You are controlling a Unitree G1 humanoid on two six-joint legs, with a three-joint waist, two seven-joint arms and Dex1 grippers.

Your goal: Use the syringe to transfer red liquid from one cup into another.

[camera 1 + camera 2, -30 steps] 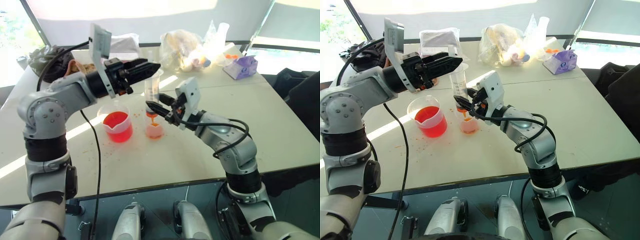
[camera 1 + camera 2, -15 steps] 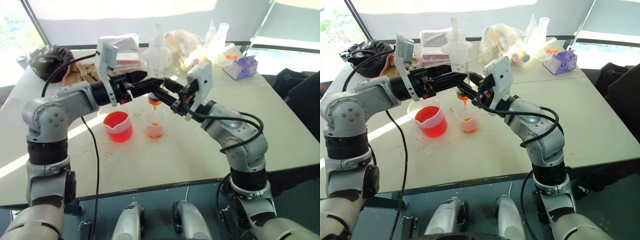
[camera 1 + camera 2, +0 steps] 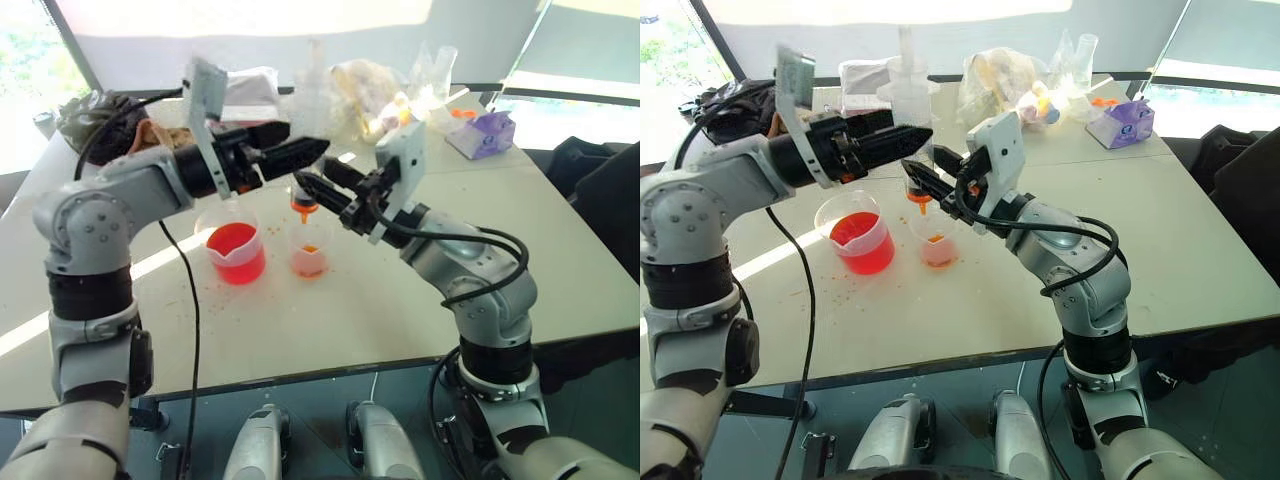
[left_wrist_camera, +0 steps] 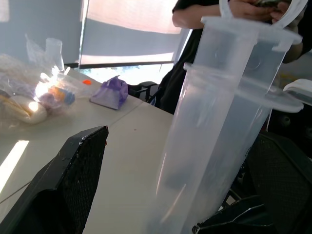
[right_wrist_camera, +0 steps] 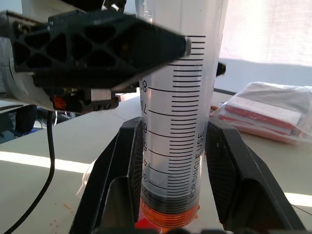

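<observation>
A crumpled clear plastic bag of yellow and orange items [image 3: 1002, 85] sits at the far side of the white table [image 3: 1200, 230]. A purple tissue pack [image 3: 1122, 122] lies near it; a dark cloth bundle [image 3: 95, 112] rests at the far-left corner.

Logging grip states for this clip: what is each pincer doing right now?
Left pincer: open, fingers either side of the syringe.
Right pincer: shut on the syringe, low on its barrel.

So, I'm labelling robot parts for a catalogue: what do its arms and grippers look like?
Both arms are silver-grey metal segments with black joint bands and loose black cables. The left gripper and right gripper each have black, tapered jaws with ribbed pads and a white rectangular camera block at the wrist.
</observation>
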